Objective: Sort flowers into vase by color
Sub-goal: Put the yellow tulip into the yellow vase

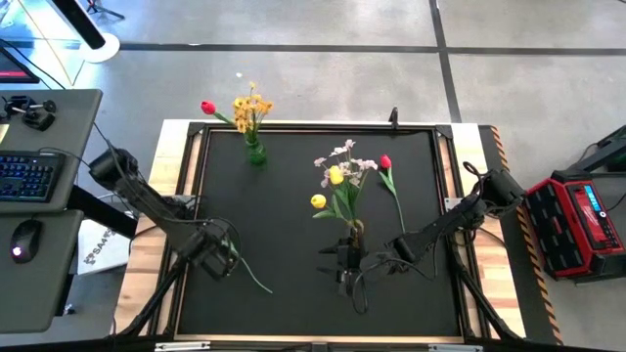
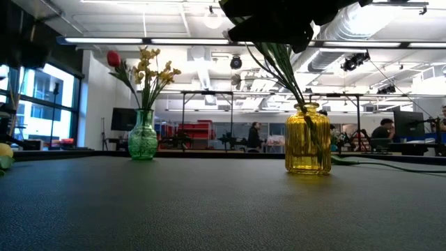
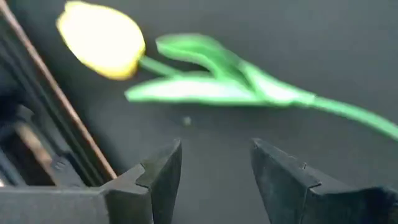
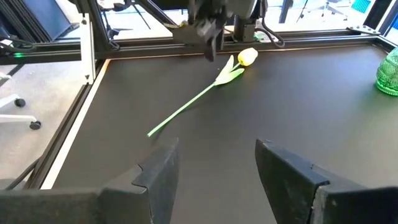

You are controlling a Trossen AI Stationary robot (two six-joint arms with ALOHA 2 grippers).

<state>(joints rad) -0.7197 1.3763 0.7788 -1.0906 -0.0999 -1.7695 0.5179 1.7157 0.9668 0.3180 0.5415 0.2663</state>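
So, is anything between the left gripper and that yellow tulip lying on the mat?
Nothing visible. The left gripper is open just short of the yellow tulip, which lies alone on bare black mat. The right gripper waits across the table by the yellow vase.

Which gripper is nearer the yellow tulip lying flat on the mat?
Left. The left gripper hovers open right above the loose yellow tulip; the right gripper is across the mat by the yellow vase.
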